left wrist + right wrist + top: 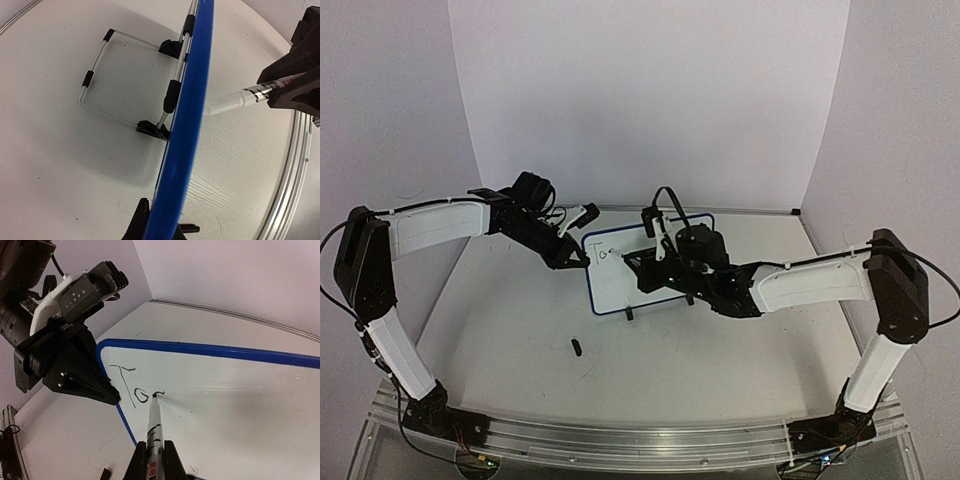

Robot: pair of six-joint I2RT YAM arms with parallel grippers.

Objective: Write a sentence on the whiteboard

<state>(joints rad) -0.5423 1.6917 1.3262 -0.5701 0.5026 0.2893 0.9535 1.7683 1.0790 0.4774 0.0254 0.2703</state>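
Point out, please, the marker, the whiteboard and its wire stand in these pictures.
marker (154, 415): right wrist view, on its white barrel.
whiteboard (225, 351): right wrist view, on the blue top rim.
wire stand (88, 78): left wrist view, on a black sleeve.

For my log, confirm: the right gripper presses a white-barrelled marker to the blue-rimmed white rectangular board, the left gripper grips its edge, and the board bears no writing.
Wrong only on the writing: the right wrist view shows black strokes, roughly "To", on the blue-rimmed white rectangular board by the white-barrelled marker. The right gripper holds it; the left gripper grips the edge.
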